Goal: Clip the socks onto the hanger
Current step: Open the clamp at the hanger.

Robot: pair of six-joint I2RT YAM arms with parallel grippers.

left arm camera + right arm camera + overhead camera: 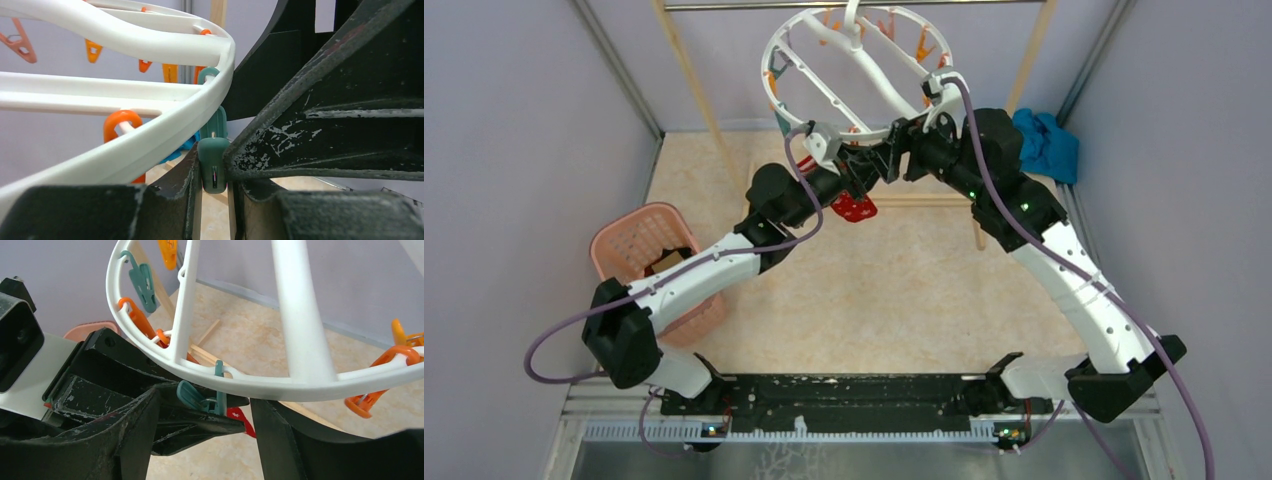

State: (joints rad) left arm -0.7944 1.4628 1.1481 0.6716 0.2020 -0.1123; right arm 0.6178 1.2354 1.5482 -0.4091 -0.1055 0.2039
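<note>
Hanger's [150, 145] teal clip [214, 162] sits pinched in left end effector [214, 180].

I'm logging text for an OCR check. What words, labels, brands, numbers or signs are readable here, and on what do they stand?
None can be read.
The hanger, its teal clip and the pink basket bear no lettering.
The red sock shows only a pattern.
A white patch on a black arm part in the left wrist view looks blank.
</note>
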